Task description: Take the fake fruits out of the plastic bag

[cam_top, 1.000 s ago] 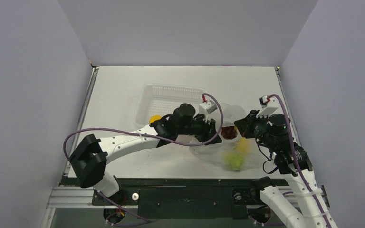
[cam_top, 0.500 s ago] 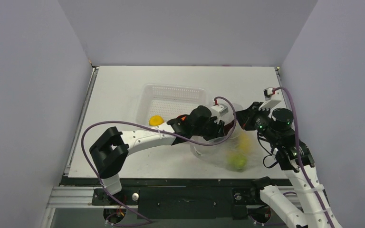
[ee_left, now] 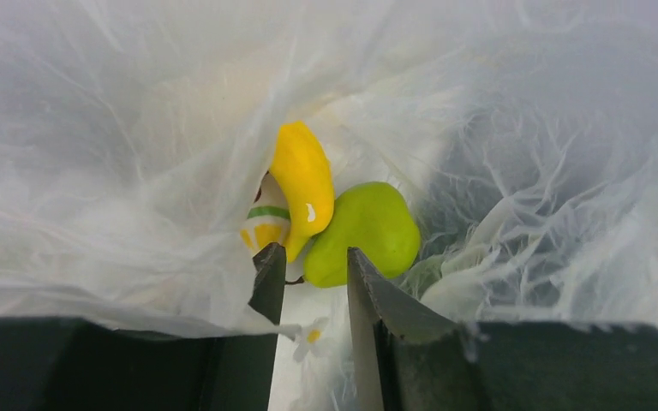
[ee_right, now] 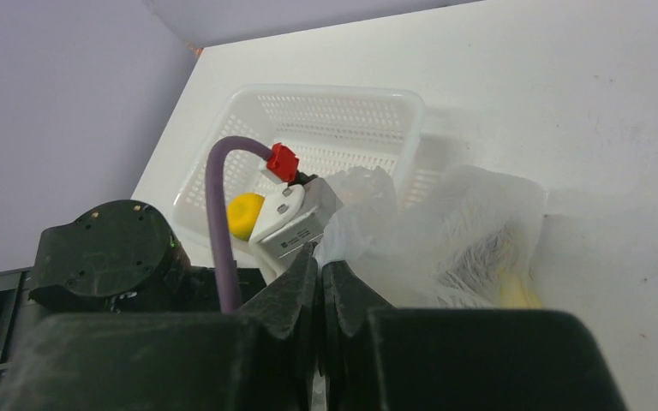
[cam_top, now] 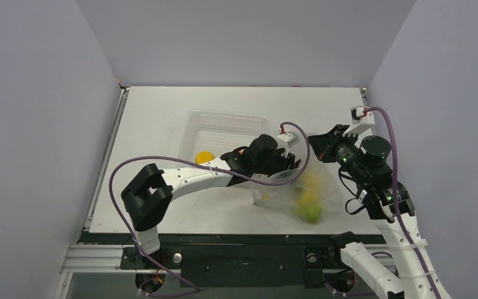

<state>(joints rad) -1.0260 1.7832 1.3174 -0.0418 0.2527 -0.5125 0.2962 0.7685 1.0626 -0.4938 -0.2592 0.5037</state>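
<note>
The plastic bag (cam_top: 267, 196), clear and crinkled, lies on the white table (cam_top: 162, 112) just right of the white perforated basket (cam_top: 190, 128). A green pear (cam_top: 311, 213) and a yellow blur show through its film, and a small yellow fruit (cam_top: 204, 157) sits apart in the basket's near left corner. From above, the left arm stretches low across the table, the left gripper (cam_top: 284, 169) buried in the bag's mouth. The right gripper (cam_top: 314, 142) is at the bag's far upper edge, its arm bent up from the right. The left wrist view looks down inside the bag: a yellow banana (ee_left: 304, 180) leans against the pear, both just past the fingertips (ee_left: 267, 278). The jaws are narrowly parted with nothing visibly between them. In the right wrist view, the right jaws are pressed together, pinching a fold of the bag's rim, with the basket behind.
</note>
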